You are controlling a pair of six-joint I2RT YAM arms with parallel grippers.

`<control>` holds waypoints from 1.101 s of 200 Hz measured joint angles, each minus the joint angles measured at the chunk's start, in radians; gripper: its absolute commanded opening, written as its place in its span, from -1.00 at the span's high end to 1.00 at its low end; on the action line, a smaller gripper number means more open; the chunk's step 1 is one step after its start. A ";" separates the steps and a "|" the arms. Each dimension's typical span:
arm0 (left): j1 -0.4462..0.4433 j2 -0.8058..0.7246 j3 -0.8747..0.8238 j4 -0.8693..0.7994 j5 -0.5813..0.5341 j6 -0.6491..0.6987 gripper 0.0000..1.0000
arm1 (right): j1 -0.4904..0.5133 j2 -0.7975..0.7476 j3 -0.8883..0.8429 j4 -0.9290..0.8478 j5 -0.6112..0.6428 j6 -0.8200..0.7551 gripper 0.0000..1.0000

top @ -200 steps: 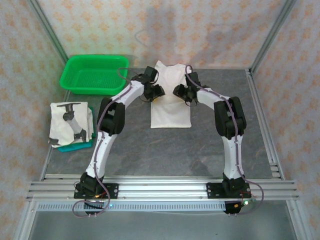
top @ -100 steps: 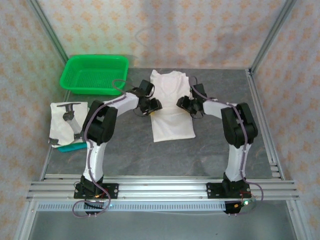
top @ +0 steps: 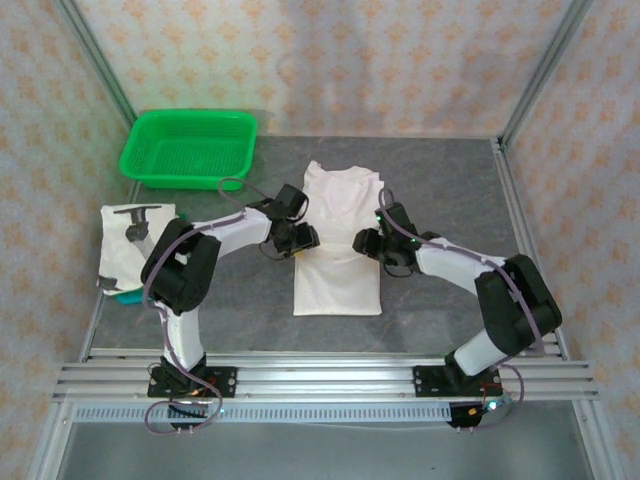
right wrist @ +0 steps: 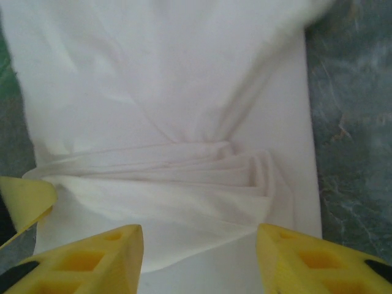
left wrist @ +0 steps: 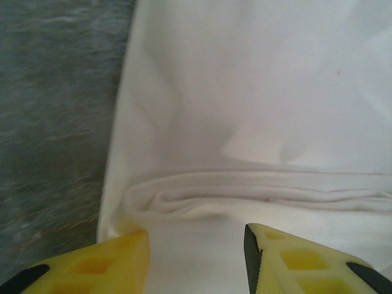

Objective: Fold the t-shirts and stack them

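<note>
Far left, near the table (top: 440, 300) edge: stack (top: 135, 245) of folded white t-shirts with a dark print on top, resting on something teal (top: 128, 296) that cannot be made out. Behind it, at the far left corner: green basket (top: 188, 148), well apart from both arms.

Centre: white shirt (top: 338, 285) lying flat as a long narrow strip, collar end toward the far wall, hem toward the rails (top: 320, 378). Bunched into a crosswise ridge of folds at mid-length, seen in both wrist views just ahead of the fingertips.

Left gripper (top: 298, 240): at the strip's left edge, touching the cloth; yellow fingers (left wrist: 116, 260) spread apart, flat cloth across the gap, nothing pinched between them.

Right gripper (top: 368, 245): at the strip's right edge, facing the left one across the shirt; fingers (right wrist: 92, 257) wide apart over the cloth, gripping nothing.

Between stack and shirt: bare grey tabletop, crossed by the left arm. Nothing lying on the shirt apart from the two grippers.
</note>
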State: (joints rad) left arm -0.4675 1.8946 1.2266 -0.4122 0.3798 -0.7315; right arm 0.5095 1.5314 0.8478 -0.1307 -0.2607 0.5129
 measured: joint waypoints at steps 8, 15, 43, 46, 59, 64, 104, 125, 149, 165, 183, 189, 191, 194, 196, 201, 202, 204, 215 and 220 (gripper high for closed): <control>0.000 -0.010 0.008 -0.021 -0.004 0.006 0.44 | 0.018 -0.001 0.035 -0.021 0.026 -0.018 0.01; 0.001 -0.016 0.020 -0.037 -0.005 0.010 0.58 | 0.032 0.001 0.070 -0.034 0.043 -0.033 0.08; 0.003 -0.020 0.090 -0.047 0.022 0.003 0.90 | 0.061 0.064 0.180 -0.033 0.043 -0.048 0.39; 0.003 -0.020 0.096 -0.047 0.027 0.002 0.90 | 0.064 0.078 0.188 -0.027 0.035 -0.036 0.42; 0.003 -0.012 0.115 -0.045 0.039 -0.004 0.91 | 0.072 0.133 0.203 0.005 -0.002 -0.009 0.49; 0.003 -0.005 0.122 -0.042 0.041 -0.005 0.92 | 0.074 0.155 0.206 0.014 -0.017 0.002 0.49; 0.003 0.110 0.130 -0.032 0.053 -0.011 0.91 | 0.095 0.312 0.206 0.109 -0.146 0.123 0.54; 0.010 0.134 0.134 -0.015 0.062 -0.013 0.92 | 0.094 0.337 0.206 0.124 -0.158 0.145 0.54; 0.018 0.135 0.119 0.011 0.071 -0.025 0.92 | 0.079 0.338 0.205 0.125 -0.159 0.148 0.53; 0.028 0.133 0.105 0.037 0.089 -0.031 0.91 | 0.057 0.332 0.196 0.125 -0.159 0.141 0.52; 0.036 0.128 0.086 0.063 0.108 -0.031 0.91 | 0.015 0.304 0.156 0.124 -0.160 0.133 0.52; 0.038 0.126 0.083 0.068 0.112 -0.031 0.91 | -0.002 0.291 0.141 0.124 -0.161 0.129 0.52; 0.039 0.126 0.082 0.069 0.114 -0.031 0.91 | -0.008 0.285 0.135 0.122 -0.161 0.127 0.52; 0.039 0.126 0.080 0.071 0.114 -0.031 0.91 | -0.016 0.279 0.129 0.120 -0.160 0.123 0.52; 0.039 0.125 0.079 0.073 0.115 -0.031 0.91 | -0.022 0.274 0.124 0.119 -0.160 0.122 0.52; 0.040 0.124 0.077 0.075 0.115 -0.031 0.91 | -0.036 0.262 0.114 0.113 -0.159 0.115 0.52; 0.040 0.124 0.077 0.076 0.116 -0.031 0.91 | -0.039 0.259 0.112 0.112 -0.159 0.114 0.52; 0.040 0.124 0.076 0.077 0.116 -0.031 0.91 | -0.043 0.254 0.109 0.109 -0.158 0.113 0.51; 0.042 0.124 0.074 0.081 0.119 -0.031 0.91 | -0.074 0.228 0.088 0.097 -0.154 0.098 0.51; 0.042 0.124 0.074 0.081 0.121 -0.031 0.91 | -0.089 0.216 0.078 0.088 -0.149 0.091 0.51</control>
State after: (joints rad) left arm -0.4255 2.0182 1.3006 -0.3313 0.5007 -0.7620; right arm 0.4210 1.7477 0.9260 -0.0429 -0.4099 0.6041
